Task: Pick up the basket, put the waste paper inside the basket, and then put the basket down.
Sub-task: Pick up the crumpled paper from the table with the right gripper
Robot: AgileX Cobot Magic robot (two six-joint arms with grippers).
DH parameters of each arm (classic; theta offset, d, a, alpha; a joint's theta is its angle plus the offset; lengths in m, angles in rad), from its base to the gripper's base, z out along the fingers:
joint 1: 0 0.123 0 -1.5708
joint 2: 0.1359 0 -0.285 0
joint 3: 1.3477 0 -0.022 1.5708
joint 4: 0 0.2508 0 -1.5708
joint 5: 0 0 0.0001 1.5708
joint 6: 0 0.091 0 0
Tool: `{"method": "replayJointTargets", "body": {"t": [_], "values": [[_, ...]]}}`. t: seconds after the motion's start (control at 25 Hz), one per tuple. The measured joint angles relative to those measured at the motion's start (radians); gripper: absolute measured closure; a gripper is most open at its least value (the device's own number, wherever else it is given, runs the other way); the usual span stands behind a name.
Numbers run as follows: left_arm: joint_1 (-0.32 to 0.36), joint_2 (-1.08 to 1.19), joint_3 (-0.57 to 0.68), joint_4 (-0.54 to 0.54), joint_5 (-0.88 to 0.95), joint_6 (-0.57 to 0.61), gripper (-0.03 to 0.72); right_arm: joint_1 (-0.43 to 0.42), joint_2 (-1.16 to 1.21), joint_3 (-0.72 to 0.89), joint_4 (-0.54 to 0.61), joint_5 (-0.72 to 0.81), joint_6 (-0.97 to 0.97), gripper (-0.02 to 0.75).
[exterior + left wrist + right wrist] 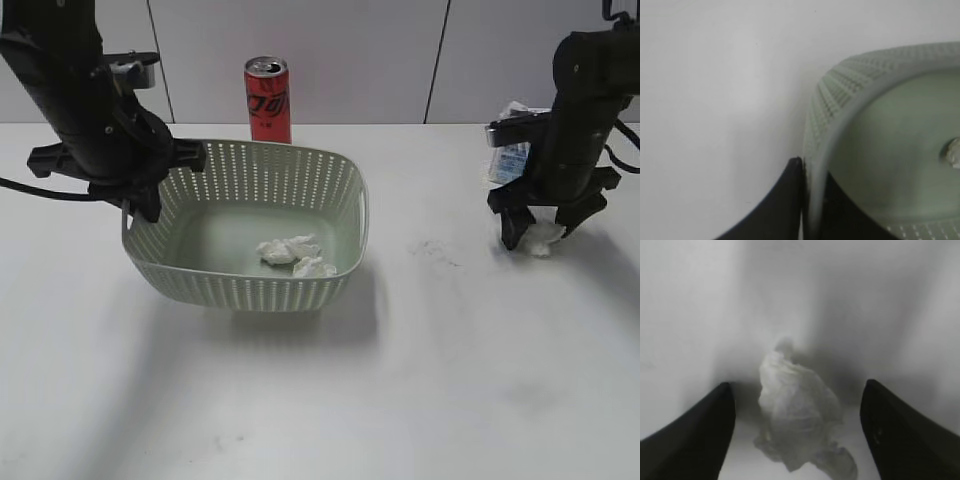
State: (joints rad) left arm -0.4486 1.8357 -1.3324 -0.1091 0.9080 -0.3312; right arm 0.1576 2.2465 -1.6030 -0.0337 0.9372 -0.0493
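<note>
The white table fills the room's foreground, with a panelled wall behind it. On its left half the sage-green basket sits tilted, its left end raised and its right end low near the tabletop. The left gripper is clamped onto that raised left rim, one finger outside the wall and the other inside. Over on the right, the right gripper hangs close to the table with its jaws spread wide, a crumpled wad of waste paper lying between them, not pinched. Two more white wads lie inside the basket toward its near right corner. A red can stands upright at the far edge, just behind the basket. A blue-and-white carton is half hidden behind the right arm.
</note>
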Motion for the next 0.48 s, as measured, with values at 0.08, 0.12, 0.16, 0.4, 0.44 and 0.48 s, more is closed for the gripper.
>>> {"method": "replayJointTargets", "body": {"t": [0.08, 0.12, 0.16, 0.4, 0.44, 0.48], "values": [[0.0, 0.0, 0.0, 0.0, 0.0, 0.0, 0.687, 0.0, 0.012, 0.0, 0.007, 0.003, 0.0, 0.145], [0.0, 0.0, 0.0, 0.0, 0.0, 0.0, 0.687, 0.0, 0.012, 0.0, 0.012, 0.004, 0.001, 0.148], [0.0, 0.0, 0.0, 0.0, 0.0, 0.0, 0.687, 0.0, 0.012, 0.0, 0.016, 0.008, 0.003, 0.164], [0.0, 0.0, 0.0, 0.0, -0.005, 0.0, 0.687, 0.0, 0.015, -0.042, 0.024, 0.108, 0.039, 0.617], [0.0, 0.0, 0.0, 0.0, -0.007, 0.0, 0.687, 0.0, 0.015, -0.052, 0.034, 0.127, 0.04, 0.662], [0.0, 0.0, 0.0, -0.001, -0.009, 0.0, 0.687, 0.001, 0.012, -0.062, 0.039, 0.137, 0.04, 0.678]]}}
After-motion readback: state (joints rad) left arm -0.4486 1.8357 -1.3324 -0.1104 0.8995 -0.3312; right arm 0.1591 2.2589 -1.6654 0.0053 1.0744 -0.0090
